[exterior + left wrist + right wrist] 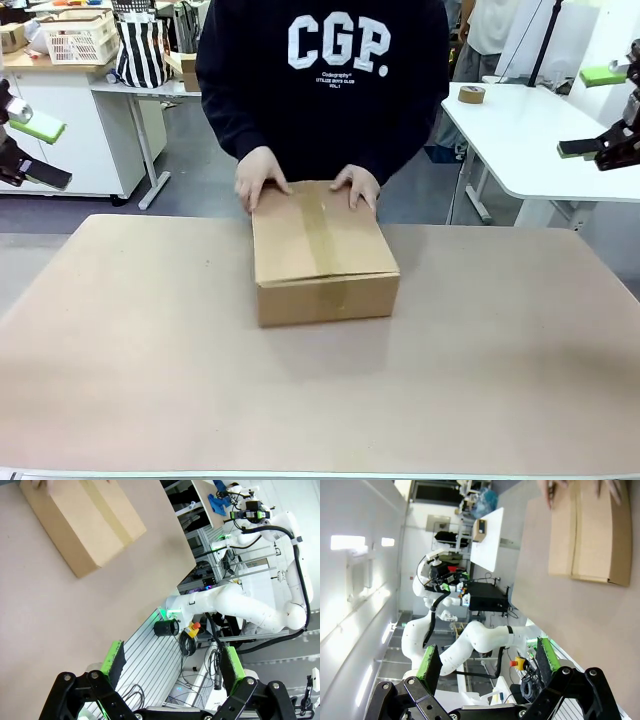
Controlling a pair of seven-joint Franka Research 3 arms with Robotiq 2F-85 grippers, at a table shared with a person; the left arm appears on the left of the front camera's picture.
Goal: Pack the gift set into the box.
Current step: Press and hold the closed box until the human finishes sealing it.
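The box (320, 250) is a brown cardboard carton lying shut in the middle of the tan table (320, 400), with a strip of tape along its top seam. A person in a dark sweatshirt stands at the far side, one hand (260, 178) and the other hand (358, 185) resting on the box's far edge. The gift set is out of view. My left gripper (25, 150) hangs open at the far left, off the table. My right gripper (600, 110) hangs open at the far right. Both wrist views look down past open, empty grippers (172, 665) (487, 662) at the box (82, 522) (590, 530).
A white side table (530, 140) with a roll of tape (472, 94) stands at the back right. At the back left a counter carries a white basket (80, 40) and a striped bag (140, 50). Bare tabletop surrounds the box.
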